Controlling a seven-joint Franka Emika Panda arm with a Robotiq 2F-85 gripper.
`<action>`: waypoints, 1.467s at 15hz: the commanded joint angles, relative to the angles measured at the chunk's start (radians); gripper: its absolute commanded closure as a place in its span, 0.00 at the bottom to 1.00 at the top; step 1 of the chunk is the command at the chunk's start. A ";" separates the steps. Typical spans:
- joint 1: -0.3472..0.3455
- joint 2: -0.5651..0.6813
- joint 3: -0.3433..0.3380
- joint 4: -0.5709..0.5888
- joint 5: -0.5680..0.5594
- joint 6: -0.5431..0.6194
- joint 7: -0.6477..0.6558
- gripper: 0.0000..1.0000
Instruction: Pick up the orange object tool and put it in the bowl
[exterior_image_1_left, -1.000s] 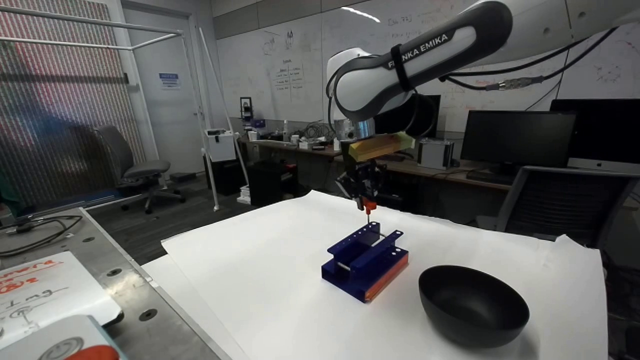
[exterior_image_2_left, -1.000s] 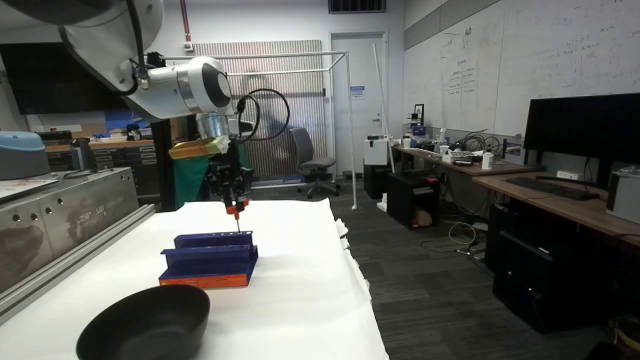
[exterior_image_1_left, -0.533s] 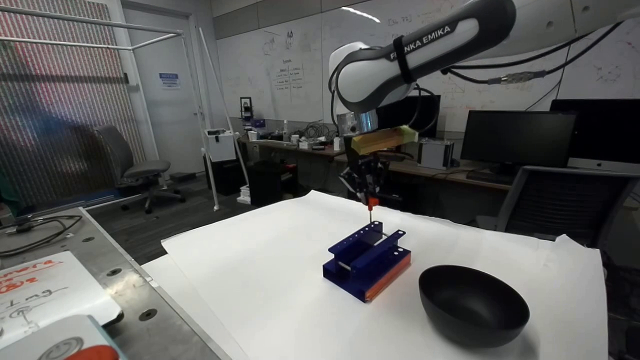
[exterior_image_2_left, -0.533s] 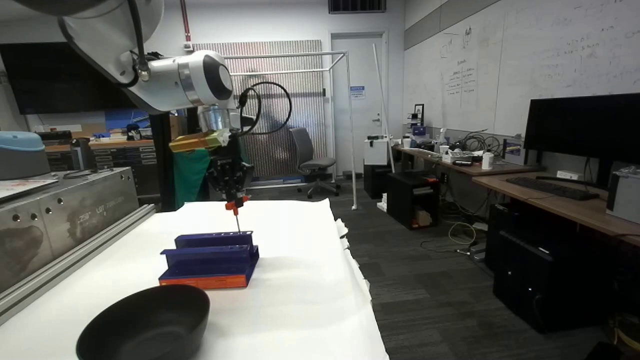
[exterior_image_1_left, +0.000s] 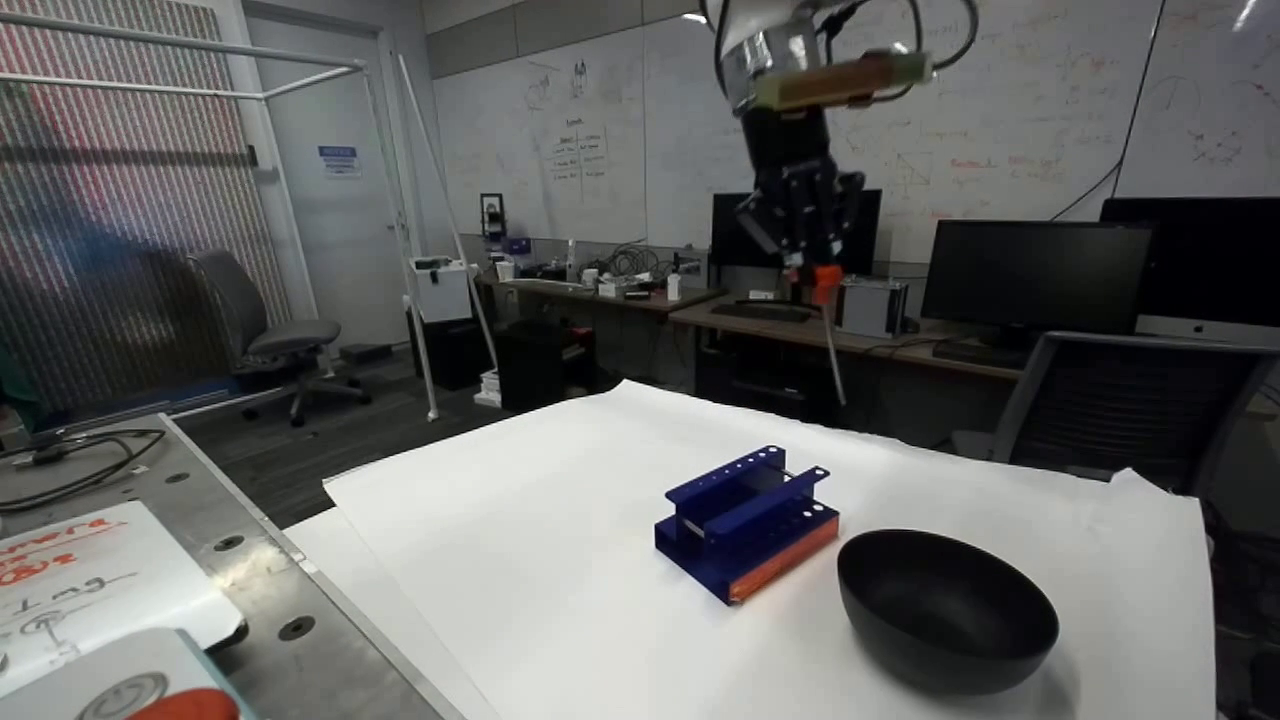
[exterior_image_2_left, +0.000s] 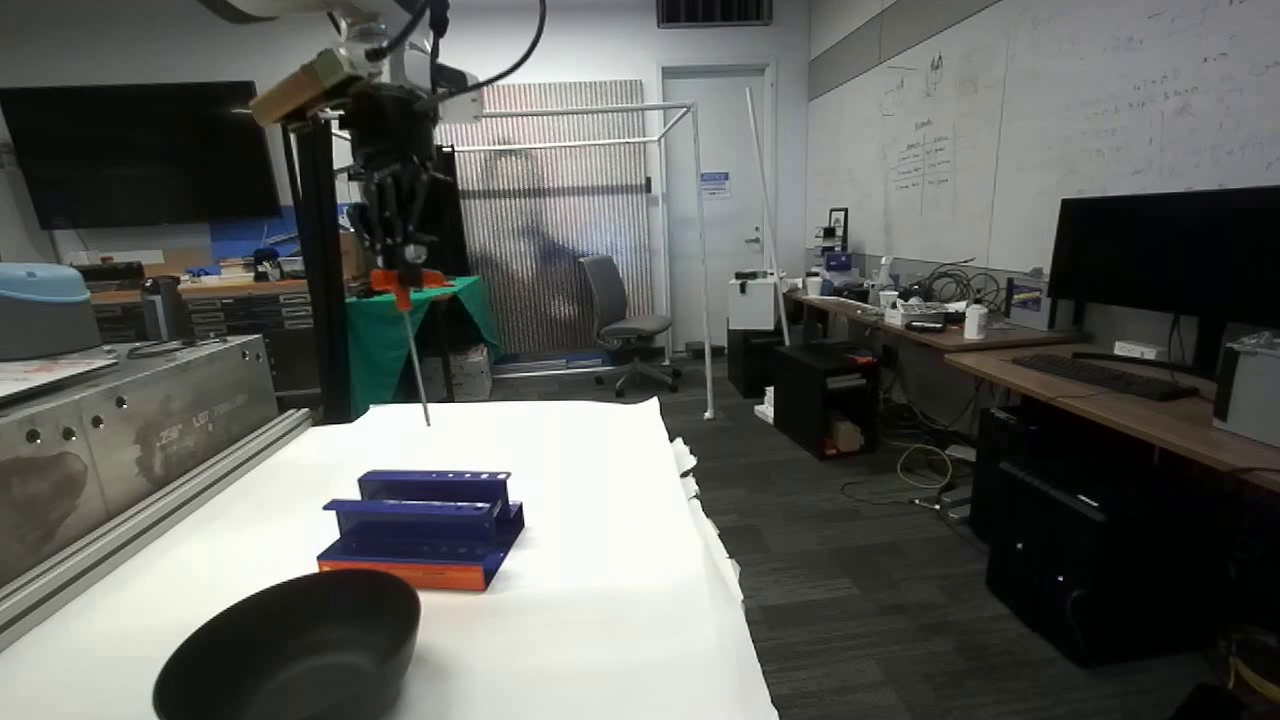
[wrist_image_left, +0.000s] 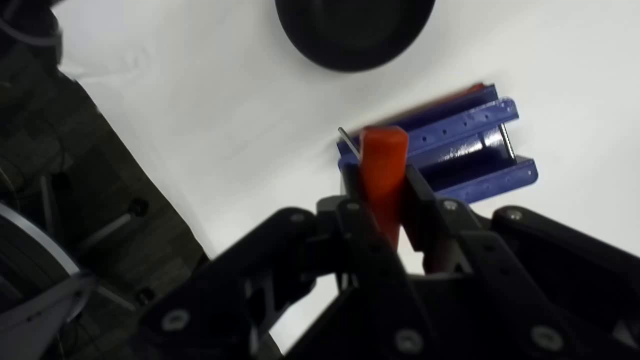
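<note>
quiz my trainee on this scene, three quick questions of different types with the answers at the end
1. True or false: in the wrist view, white sheet shows between the black bowl and the blue rack.

2. Fill in the gap: in both exterior views, the gripper holds the orange tool with its thin grey shaft pointing mostly ____ (up or down).

3. Pick one: what colour is the strip along the blue rack's base in an exterior view? A) green B) orange C) white

Key: 1. True. 2. Down. 3. B.
</note>
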 joint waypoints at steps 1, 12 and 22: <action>-0.039 0.018 -0.009 0.070 0.111 -0.207 0.030 0.88; -0.149 0.250 -0.012 0.016 0.452 -0.361 0.041 0.89; -0.120 0.287 -0.048 -0.109 0.394 -0.173 -0.056 0.88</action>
